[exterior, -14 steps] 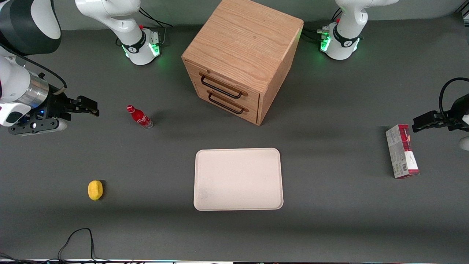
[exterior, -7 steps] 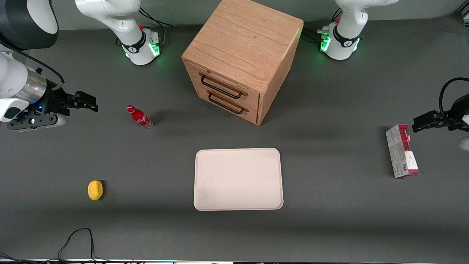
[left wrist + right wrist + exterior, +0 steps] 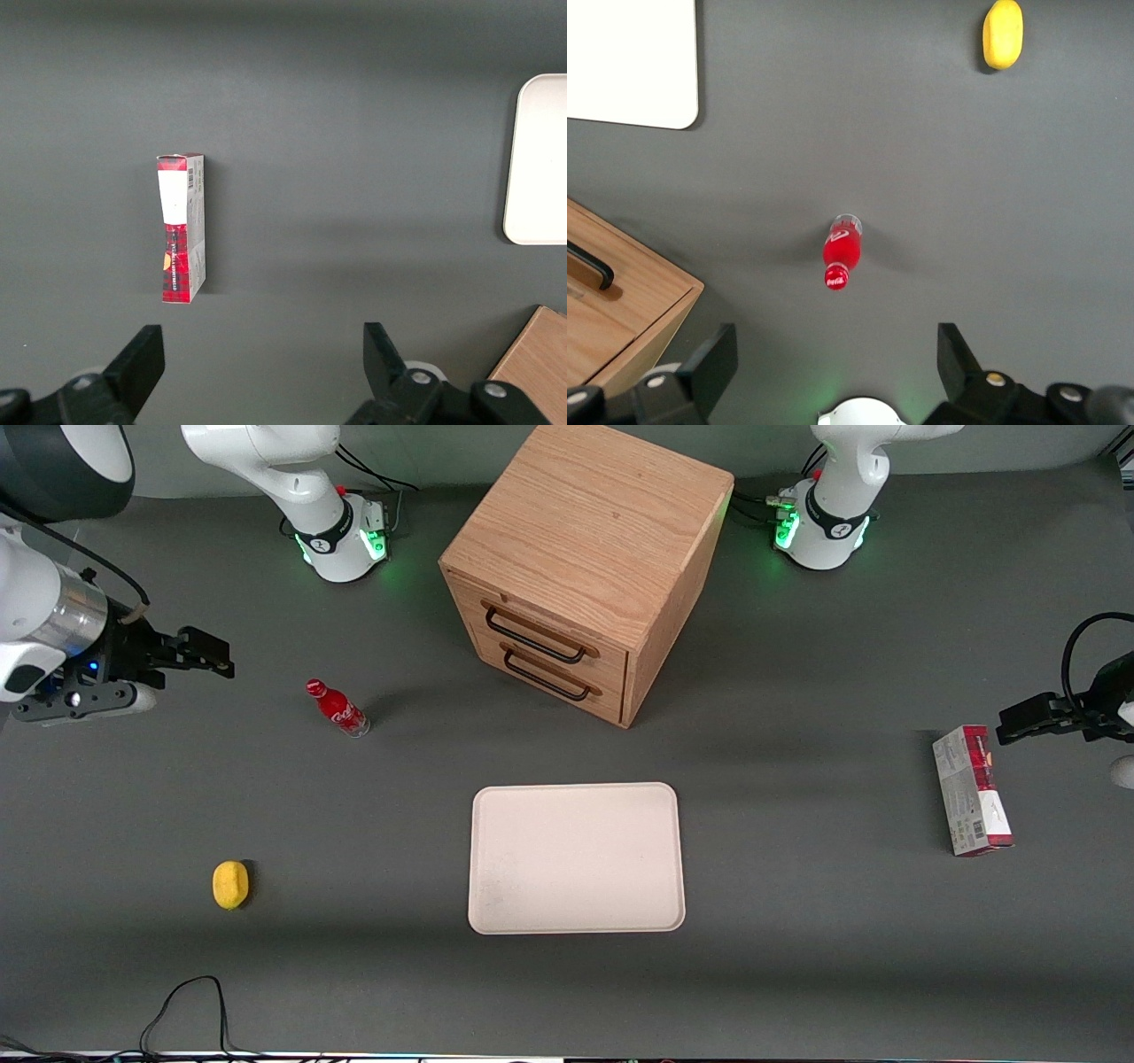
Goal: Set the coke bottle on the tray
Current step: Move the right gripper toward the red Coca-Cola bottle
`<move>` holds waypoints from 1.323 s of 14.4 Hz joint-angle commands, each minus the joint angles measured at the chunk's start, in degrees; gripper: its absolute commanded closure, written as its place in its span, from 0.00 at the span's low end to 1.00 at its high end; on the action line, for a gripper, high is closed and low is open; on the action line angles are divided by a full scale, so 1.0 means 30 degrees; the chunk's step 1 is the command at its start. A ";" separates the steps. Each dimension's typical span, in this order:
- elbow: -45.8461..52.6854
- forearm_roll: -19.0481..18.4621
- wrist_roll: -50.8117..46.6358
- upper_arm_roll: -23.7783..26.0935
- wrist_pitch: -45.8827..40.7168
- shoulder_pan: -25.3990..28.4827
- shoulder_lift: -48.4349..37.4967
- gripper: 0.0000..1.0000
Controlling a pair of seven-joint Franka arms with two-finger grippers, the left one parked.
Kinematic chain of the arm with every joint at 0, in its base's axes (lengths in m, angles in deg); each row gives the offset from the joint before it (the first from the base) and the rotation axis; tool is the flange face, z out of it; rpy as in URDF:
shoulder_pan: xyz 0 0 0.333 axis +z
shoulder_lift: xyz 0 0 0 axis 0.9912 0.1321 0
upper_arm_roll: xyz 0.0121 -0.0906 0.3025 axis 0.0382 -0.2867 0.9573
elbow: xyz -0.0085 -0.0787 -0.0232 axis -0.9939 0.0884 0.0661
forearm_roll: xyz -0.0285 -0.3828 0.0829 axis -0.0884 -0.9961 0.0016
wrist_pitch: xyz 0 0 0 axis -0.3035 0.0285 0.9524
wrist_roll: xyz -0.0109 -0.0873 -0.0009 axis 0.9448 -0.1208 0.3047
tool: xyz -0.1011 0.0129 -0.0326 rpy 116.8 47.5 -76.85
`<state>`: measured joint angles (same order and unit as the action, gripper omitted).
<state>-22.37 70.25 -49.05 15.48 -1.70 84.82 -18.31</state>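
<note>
The coke bottle (image 3: 337, 708), small with a red cap and red label, stands on the grey table apart from everything; it also shows in the right wrist view as the coke bottle (image 3: 841, 251). The pale cream tray (image 3: 576, 857) lies flat nearer the front camera than the cabinet, and one corner of the tray (image 3: 629, 62) shows in the wrist view. My gripper (image 3: 215, 661) hangs above the table toward the working arm's end, well apart from the bottle. In the wrist view the gripper (image 3: 837, 359) is open, with nothing between its widely spread fingers (image 3: 716, 357).
A wooden drawer cabinet (image 3: 585, 567) with two black handles stands farther from the front camera than the tray. A yellow lemon-like object (image 3: 230, 885) lies nearer the camera than the bottle. A red-and-grey carton (image 3: 972, 790) lies toward the parked arm's end. A black cable (image 3: 186, 1001) loops at the table's near edge.
My gripper has drifted away from the front camera, staying open. The bottle, tray and other objects have not moved.
</note>
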 commanded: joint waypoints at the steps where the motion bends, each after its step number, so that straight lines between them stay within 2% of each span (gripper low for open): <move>1: -0.0030 -0.0216 -0.0038 -0.0079 -0.0626 0.0164 -0.0642 0.00; 6: -0.0699 0.0340 -0.0067 -0.0108 -0.1360 0.0777 -0.2045 0.00; 11: -0.6963 0.0604 -0.0038 -0.0108 0.0657 0.0984 -0.7024 0.00; 17: -0.7324 0.0604 -0.0038 -0.0167 0.1157 0.0955 -0.6710 0.00; 19: -0.8313 0.0604 -0.0038 -0.0196 0.2847 0.0955 -0.6182 0.00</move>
<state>-44.56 70.96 -49.05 15.40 2.36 87.40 -38.01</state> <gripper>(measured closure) 0.000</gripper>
